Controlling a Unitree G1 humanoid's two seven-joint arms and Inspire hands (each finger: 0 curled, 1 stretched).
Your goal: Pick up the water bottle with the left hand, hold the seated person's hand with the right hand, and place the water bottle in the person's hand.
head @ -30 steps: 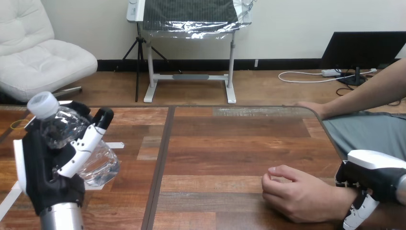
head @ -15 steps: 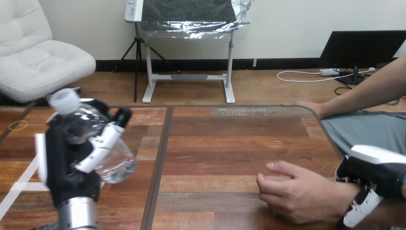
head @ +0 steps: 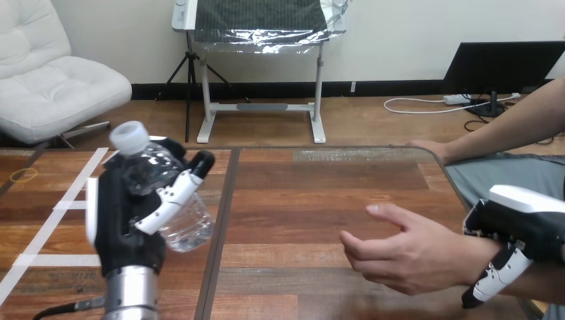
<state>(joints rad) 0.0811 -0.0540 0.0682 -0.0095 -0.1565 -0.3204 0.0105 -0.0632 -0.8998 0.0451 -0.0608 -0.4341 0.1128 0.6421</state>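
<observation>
A clear water bottle (head: 174,200) with a white cap is held upright above the table's left half, with my left hand (head: 130,220) shut round it. The person's hand (head: 400,250) hovers over the table at the lower right, palm turning up with its fingers half curled. My right hand (head: 510,243) is at that wrist from the right side, its fingers curled down round the wrist. The person's other hand (head: 430,149) rests on the table's far right edge.
White tape lines (head: 63,207) mark the wooden table (head: 313,193) at the left. A yellow ring (head: 25,175) lies near the far left edge. A dark seam (head: 223,227) runs down the table between bottle and person.
My left hand has carried the bottle rightward toward the table's middle. The person's hand has lifted and begun opening, moving left a little, with my right hand staying at the wrist.
</observation>
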